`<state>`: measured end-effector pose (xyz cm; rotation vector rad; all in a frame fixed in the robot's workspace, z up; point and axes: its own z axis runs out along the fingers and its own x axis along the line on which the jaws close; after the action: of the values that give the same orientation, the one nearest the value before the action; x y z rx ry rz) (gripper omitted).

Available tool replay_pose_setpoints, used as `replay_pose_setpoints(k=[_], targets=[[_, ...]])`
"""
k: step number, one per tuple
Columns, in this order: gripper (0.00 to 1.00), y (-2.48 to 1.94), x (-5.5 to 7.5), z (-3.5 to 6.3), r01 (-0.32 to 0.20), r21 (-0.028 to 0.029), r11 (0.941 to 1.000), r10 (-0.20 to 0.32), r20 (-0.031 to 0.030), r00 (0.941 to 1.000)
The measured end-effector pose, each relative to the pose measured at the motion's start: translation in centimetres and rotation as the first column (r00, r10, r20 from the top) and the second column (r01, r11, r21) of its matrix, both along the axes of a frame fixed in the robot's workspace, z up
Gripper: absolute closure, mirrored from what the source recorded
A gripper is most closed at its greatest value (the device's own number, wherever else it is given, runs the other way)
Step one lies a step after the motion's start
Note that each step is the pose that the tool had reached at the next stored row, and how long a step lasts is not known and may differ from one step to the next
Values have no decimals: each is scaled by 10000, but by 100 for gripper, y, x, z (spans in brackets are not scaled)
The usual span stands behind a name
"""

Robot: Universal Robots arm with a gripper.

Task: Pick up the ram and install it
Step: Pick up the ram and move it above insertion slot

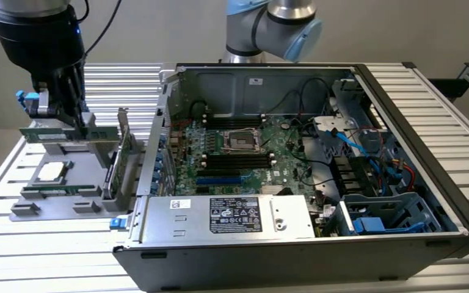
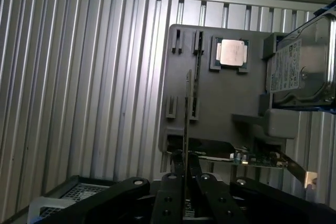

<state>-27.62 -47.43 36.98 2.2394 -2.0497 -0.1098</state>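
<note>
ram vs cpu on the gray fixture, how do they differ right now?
The ram is a long, thin green stick; the CPU is a small square with a silver lid. The ram stands on edge, clamped in the gripper; the CPU lies flat, untouched, in the gray fixture. Both are outside the computer case.

The thin green ram stick has its top edge gripped near the middle by the black claw. The silver hard drive runs off the view's edge, its white label unreadable.
</note>
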Motion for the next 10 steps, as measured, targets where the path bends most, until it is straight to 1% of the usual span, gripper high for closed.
replay_pose_setpoints(k=[4,10], targets=[[85,17,83,137,0,0,10000,0,-31,10000],[85,55,237,221,0,0,10000,0,-36,10000]])
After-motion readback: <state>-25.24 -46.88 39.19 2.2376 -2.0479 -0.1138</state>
